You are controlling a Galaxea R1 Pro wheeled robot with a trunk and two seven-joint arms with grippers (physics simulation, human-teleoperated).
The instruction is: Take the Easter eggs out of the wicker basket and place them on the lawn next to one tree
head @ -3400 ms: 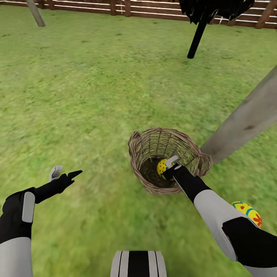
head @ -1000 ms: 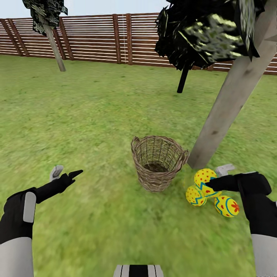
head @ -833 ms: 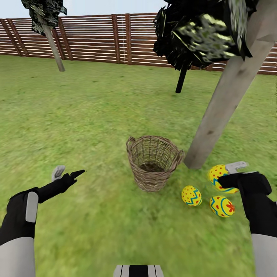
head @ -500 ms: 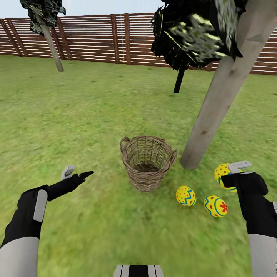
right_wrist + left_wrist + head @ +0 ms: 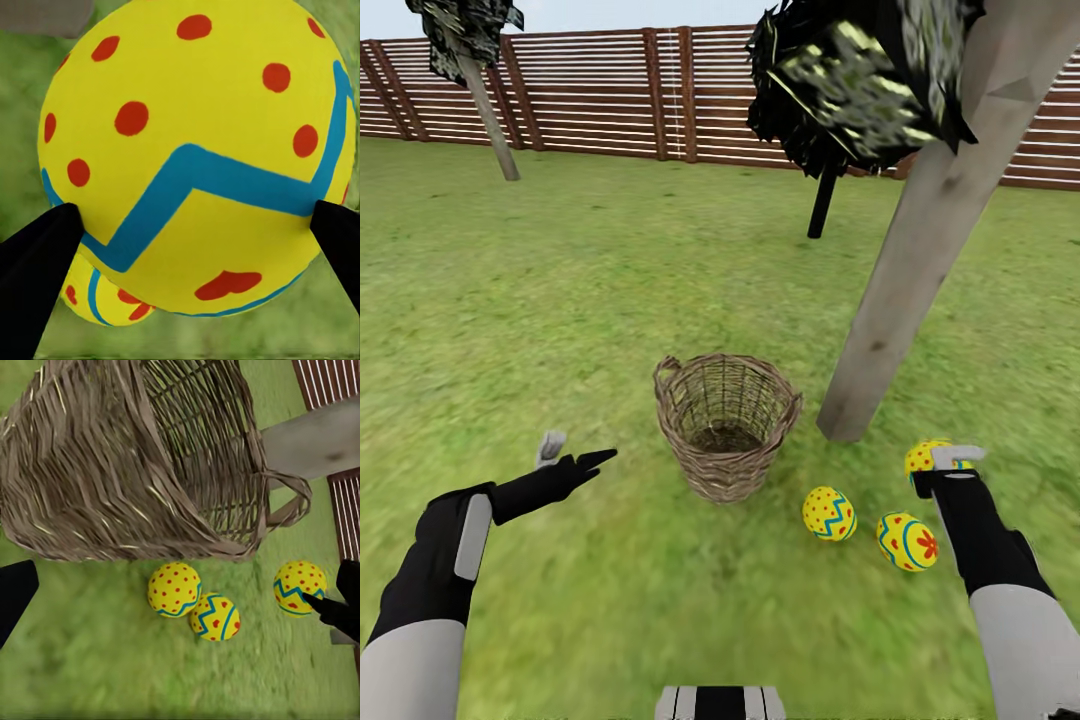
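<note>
Lowered toward the lawn [image 5: 560,300] beside the tree [image 5: 905,270], the right hand [image 5: 945,468] pinches the smooth, rigid, roll-prone third egg [image 5: 923,458] across its widest middle.

Left arm [image 5: 430,580] reaches forward low at view's left, black forearm with grey panel, white upper section nearest camera. Left gripper [image 5: 572,459] points forward and right, fingers spread apart, nothing between them; both fingers black. Right arm [image 5: 1010,600] extends forward at view's right, white sleeve then black wrist. Right gripper [image 5: 943,468] closed around Easter egg [image 5: 195,157]; in right wrist view black fingertips [image 5: 37,255] press egg's two flanks. Striped trunk top [image 5: 720,703] at bottom centre.
</note>
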